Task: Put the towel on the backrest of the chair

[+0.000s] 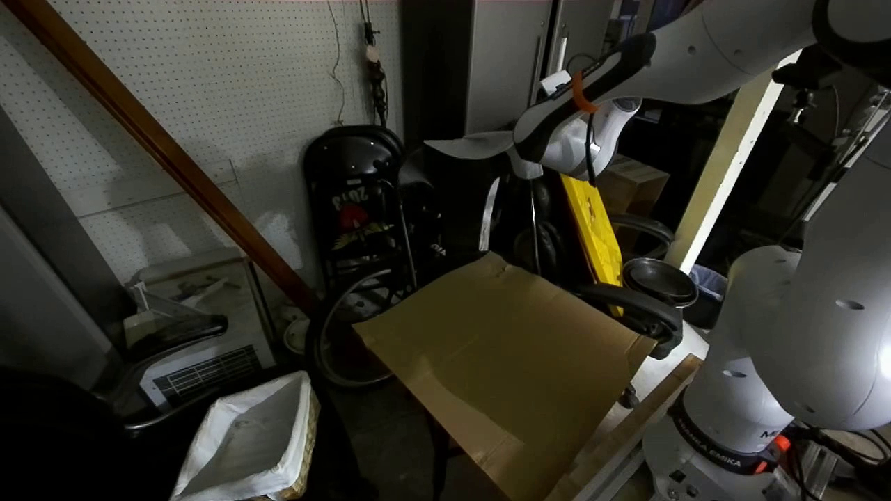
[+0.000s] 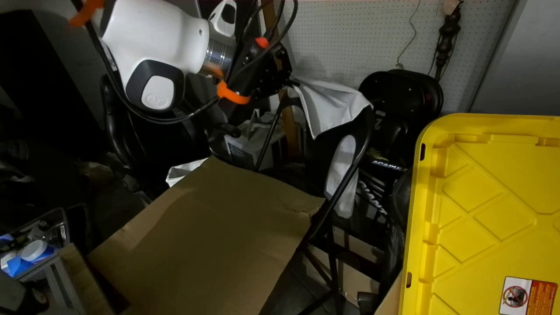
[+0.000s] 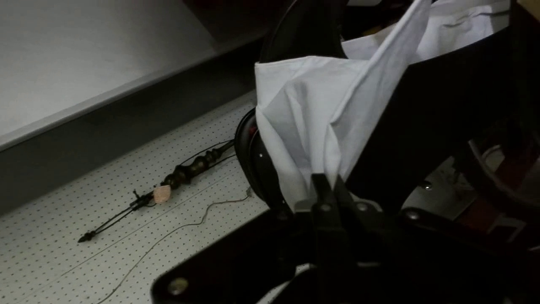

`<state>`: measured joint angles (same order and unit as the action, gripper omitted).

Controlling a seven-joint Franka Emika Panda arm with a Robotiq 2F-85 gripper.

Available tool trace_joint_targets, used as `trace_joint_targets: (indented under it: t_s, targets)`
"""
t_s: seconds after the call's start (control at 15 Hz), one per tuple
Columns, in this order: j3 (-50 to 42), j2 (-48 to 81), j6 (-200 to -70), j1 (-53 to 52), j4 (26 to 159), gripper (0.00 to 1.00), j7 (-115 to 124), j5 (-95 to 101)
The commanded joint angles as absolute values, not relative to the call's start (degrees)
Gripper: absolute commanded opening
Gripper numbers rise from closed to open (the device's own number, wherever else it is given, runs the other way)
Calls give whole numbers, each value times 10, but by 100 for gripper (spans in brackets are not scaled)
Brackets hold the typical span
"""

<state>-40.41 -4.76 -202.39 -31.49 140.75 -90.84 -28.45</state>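
Towel point(image 2: 330, 107) draping over backrest point(image 3: 426, 109) of black chair point(image 2: 368, 127), more cloth hanging lower down. Robot gripper point(image 3: 331, 180) hovering just beside, fingers point(image 3: 322, 190) clenching bunched end of towel. Cardboard sheet point(image 1: 501, 348) lying flat, lower than backrest; white-lined basket point(image 1: 299, 424) standing off to one side.

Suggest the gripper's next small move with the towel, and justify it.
Probably open the gripper gently: the towel already drapes over the chair's backrest, and the wrist view shows a gathered part pinched between the fingers.
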Motion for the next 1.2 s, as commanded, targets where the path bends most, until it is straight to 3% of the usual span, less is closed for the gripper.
trace_joint_targets:
  t_s: [0.0,0.67,1.0,1.07,1.13]
  targets:
    - [-404,-48,-2024,-315,1412,2,-908,-284]
    - [-393,-63,-2010,-323,1441,0,-923,-274]
    - [-375,-67,-1917,-323,1502,0,-967,-269]
    - [-282,-66,-1892,-210,1522,0,-884,-167]
    - [-263,-74,-1868,-190,1530,0,-883,-140]
